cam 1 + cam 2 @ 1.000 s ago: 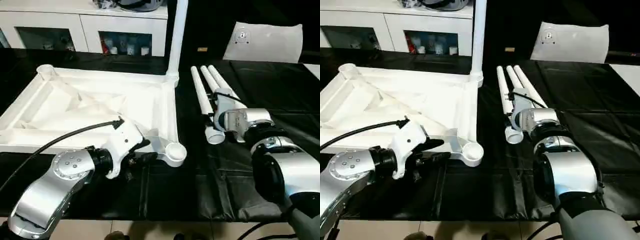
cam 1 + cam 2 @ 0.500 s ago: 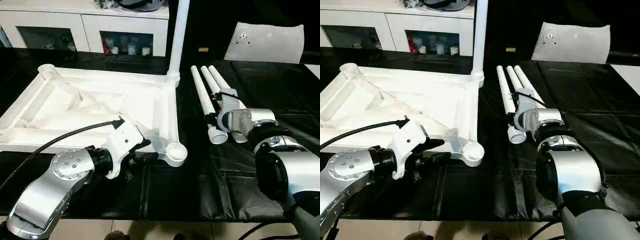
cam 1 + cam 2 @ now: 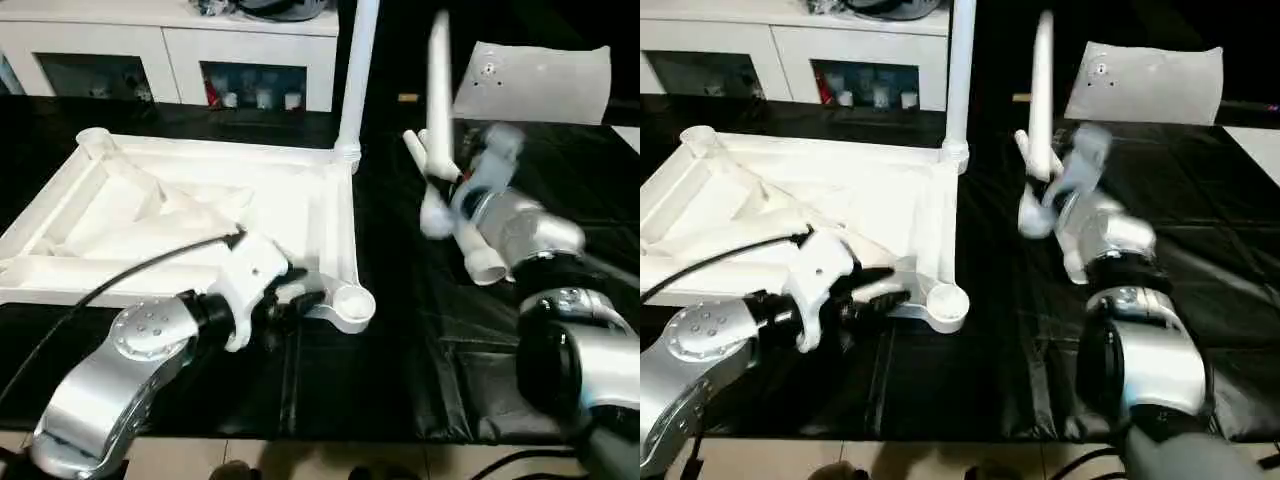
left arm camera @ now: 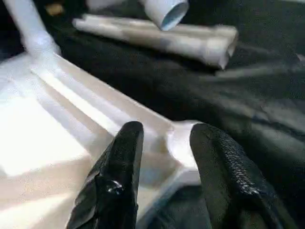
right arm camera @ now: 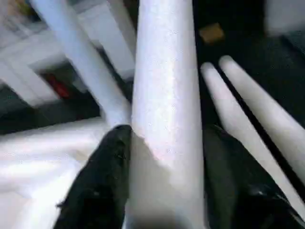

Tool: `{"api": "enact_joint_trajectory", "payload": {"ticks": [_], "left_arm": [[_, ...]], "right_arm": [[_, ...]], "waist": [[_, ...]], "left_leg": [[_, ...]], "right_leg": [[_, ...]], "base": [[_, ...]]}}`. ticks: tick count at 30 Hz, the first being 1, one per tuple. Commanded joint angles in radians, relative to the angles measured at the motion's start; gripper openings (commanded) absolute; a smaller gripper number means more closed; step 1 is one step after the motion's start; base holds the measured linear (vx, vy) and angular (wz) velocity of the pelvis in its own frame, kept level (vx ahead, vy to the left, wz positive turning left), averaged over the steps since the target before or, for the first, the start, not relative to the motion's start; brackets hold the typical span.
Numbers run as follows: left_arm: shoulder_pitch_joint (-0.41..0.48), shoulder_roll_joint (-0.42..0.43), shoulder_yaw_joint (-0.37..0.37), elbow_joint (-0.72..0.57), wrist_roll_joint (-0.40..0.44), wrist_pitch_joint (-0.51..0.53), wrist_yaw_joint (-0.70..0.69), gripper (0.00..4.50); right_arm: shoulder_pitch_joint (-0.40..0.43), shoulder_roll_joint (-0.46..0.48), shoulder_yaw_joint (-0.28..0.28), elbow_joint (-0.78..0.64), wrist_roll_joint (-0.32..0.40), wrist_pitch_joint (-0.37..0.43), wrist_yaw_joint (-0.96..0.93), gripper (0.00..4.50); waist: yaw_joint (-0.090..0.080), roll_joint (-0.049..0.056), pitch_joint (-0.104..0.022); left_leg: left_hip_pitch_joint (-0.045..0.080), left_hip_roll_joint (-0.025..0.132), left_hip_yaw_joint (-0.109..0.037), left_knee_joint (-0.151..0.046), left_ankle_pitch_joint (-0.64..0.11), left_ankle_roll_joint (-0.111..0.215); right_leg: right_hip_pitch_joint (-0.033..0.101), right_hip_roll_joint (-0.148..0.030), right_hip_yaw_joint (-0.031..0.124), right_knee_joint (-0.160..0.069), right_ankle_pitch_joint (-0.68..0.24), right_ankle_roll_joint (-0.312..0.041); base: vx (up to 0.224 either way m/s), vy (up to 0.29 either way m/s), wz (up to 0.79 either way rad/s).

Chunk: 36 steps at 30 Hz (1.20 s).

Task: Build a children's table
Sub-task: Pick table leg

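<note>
- The right gripper has its two black fingers clamped on a white table leg, which it carries off the mat, nearly upright, narrow end high and open wide end low.
- Outward from it, toward the robot's left, the upturned table top lies ribbed side up; one leg already stands in the far corner socket on the side facing the gripper.
- The empty near corner socket lies lower and leftward of the carried leg, with bare black mat between, so the way looks clear.
- The left gripper, fingers parted and holding nothing, sits just at that socket, one finger over the rim; it looks placed to steady the top.
- Two spare legs lie just beneath the right gripper, long axes running away from the robot; the swing could clip them.
</note>
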Motion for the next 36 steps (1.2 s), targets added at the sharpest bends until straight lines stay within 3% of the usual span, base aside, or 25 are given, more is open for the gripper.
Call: {"api": "enact_joint_trajectory", "payload": {"ticks": [1, 2, 4, 7, 8, 9, 10, 12, 14, 16, 21, 25, 29, 34, 36], "left_arm": [[-0.049, -0.060, 0.071, 0.014, -0.025, -0.014, 0.075, 1.87], [-0.062, -0.088, 0.094, 0.018, -0.037, -0.015, 0.098, 1.87], [-0.088, -0.138, 0.139, 0.021, -0.073, -0.013, 0.131, 1.87], [-0.100, -0.164, 0.164, 0.022, -0.098, -0.010, 0.145, 1.87], [-0.133, -0.226, 0.221, 0.024, -0.182, 0.004, 0.171, 2.15], [-0.164, -0.274, 0.268, 0.028, -0.259, 0.015, 0.190, 2.15], [-0.179, -0.291, 0.286, 0.034, -0.289, 0.019, 0.201, 2.22], [-0.189, -0.306, 0.297, 0.036, -0.299, 0.028, 0.209, 2.26], [-0.235, -0.357, 0.336, 0.055, -0.349, 0.035, 0.237, 2.60], [-0.289, -0.407, 0.367, 0.073, -0.417, 0.042, 0.269, 2.64], [-0.342, -0.456, 0.416, 0.098, -0.528, 0.047, 0.324, 3.06], [-0.350, -0.460, 0.427, 0.110, -0.550, 0.059, 0.328, 3.34], [-0.356, -0.465, 0.452, 0.136, -0.641, 0.086, 0.341, 3.54], [-0.315, -0.426, 0.429, 0.218, -0.602, 0.086, 0.293, 3.60], [-0.307, -0.426, 0.446, 0.237, -0.645, 0.093, 0.263, 3.60]], "right_arm": [[0.072, 0.040, -0.008, -0.225, 0.110, 0.009, 0.092, 1.87], [0.108, 0.052, -0.004, -0.303, 0.147, 0.013, 0.122, 1.87], [0.166, 0.069, -0.008, -0.427, 0.229, 0.056, 0.164, 1.87], [0.194, 0.071, 0.000, -0.479, 0.260, 0.076, 0.188, 1.87], [0.261, 0.069, 0.037, -0.598, 0.359, 0.147, 0.247, 1.87], [0.308, 0.068, 0.064, -0.686, 0.452, 0.220, 0.302, 1.87], [0.322, 0.067, 0.076, -0.711, 0.483, 0.247, 0.324, 1.87], [0.337, 0.071, 0.077, -0.739, 0.498, 0.265, 0.328, 1.86], [0.384, 0.075, 0.104, -0.808, 0.542, 0.314, 0.359, 1.86], [0.427, 0.074, 0.135, -0.853, 0.570, 0.351, 0.388, 1.86], [0.473, 0.063, 0.171, -0.887, 0.611, 0.385, 0.398, 1.86], [0.488, 0.058, 0.186, -0.902, 0.614, 0.398, 0.399, 1.86], [0.523, 0.042, 0.215, -0.922, 0.618, 0.423, 0.417, 1.86], [0.550, 0.029, 0.241, -0.913, 0.614, 0.413, 0.447, 1.86], [0.562, 0.015, 0.256, -0.909, 0.604, 0.420, 0.462, 1.86]], "waist": [[0.008, 0.017, -0.076], [0.006, 0.012, -0.078], [0.009, 0.014, -0.074], [0.011, 0.010, -0.073], [0.010, 0.019, -0.067], [0.015, 0.017, -0.068], [0.019, 0.014, -0.070], [0.018, 0.012, -0.070], [0.015, 0.006, -0.065], [0.019, 0.002, -0.066], [0.022, 0.002, -0.068], [0.021, 0.003, -0.070], [0.023, 0.002, -0.071], [0.024, 0.007, -0.071], [0.024, 0.012, -0.072]], "left_leg": [[0.002, 0.027, 0.006, -0.060, -0.132, 0.016], [0.004, 0.031, 0.003, -0.064, -0.132, 0.019], [0.004, 0.029, 0.003, -0.067, -0.147, 0.019], [0.005, 0.026, 0.003, -0.067, -0.167, 0.014], [0.003, 0.024, 0.002, -0.069, -0.177, 0.010], [0.008, 0.026, 0.003, -0.066, -0.184, 0.013], [0.004, 0.027, 0.001, -0.066, -0.172, 0.020], [-0.001, 0.025, -0.004, -0.070, -0.172, 0.024], [0.000, 0.022, 0.001, -0.066, -0.183, 0.018], [-0.004, 0.021, -0.001, -0.069, -0.165, 0.018], [-0.005, 0.024, -0.005, -0.068, -0.151, 0.012], [-0.007, 0.023, -0.005, -0.068, -0.132, 0.015], [-0.007, 0.023, -0.005, -0.067, -0.111, 0.014], [-0.005, 0.026, -0.005, -0.071, -0.113, 0.017], [-0.003, 0.029, -0.006, -0.072, -0.114, 0.009]], "right_leg": [[0.064, -0.058, 0.042, -0.068, -0.097, -0.190], [0.064, -0.056, 0.040, -0.068, -0.100, -0.192], [0.062, -0.056, 0.040, -0.074, -0.126, -0.190], [0.059, -0.056, 0.040, -0.081, -0.198, -0.175], [0.056, -0.055, 0.039, -0.086, -0.238, -0.163], [0.056, -0.054, 0.041, -0.090, -0.238, -0.153], [0.060, -0.054, 0.041, -0.088, -0.213, -0.156], [0.061, -0.054, 0.036, -0.088, -0.225, -0.156], [0.056, -0.057, 0.038, -0.100, -0.315, -0.129], [0.057, -0.055, 0.037, -0.101, -0.321, -0.113], [0.057, -0.059, 0.036, -0.101, -0.317, -0.110], [0.059, -0.057, 0.036, -0.101, -0.299, -0.097], [0.061, -0.057, 0.036, -0.098, -0.259, -0.111], [0.061, -0.058, 0.035, -0.102, -0.248, -0.109], [0.062, -0.060, 0.036, -0.100, -0.238, -0.117]], "base": [[0.000, 0.000, 0.00], [0.000, 0.000, 0.00], [0.000, 0.000, 0.00], [0.000, 0.000, 0.00], [0.000, 0.000, 0.00], [0.000, 0.000, 0.00], [0.000, 0.000, 0.00], [0.000, 0.000, 0.00], [0.000, 0.000, 0.00], [0.000, 0.000, 0.00], [0.000, 0.000, 0.00], [0.000, 0.000, 0.00], [0.000, 0.000, 0.00], [0.000, 0.000, 0.00], [0.000, 0.000, 0.00]]}}
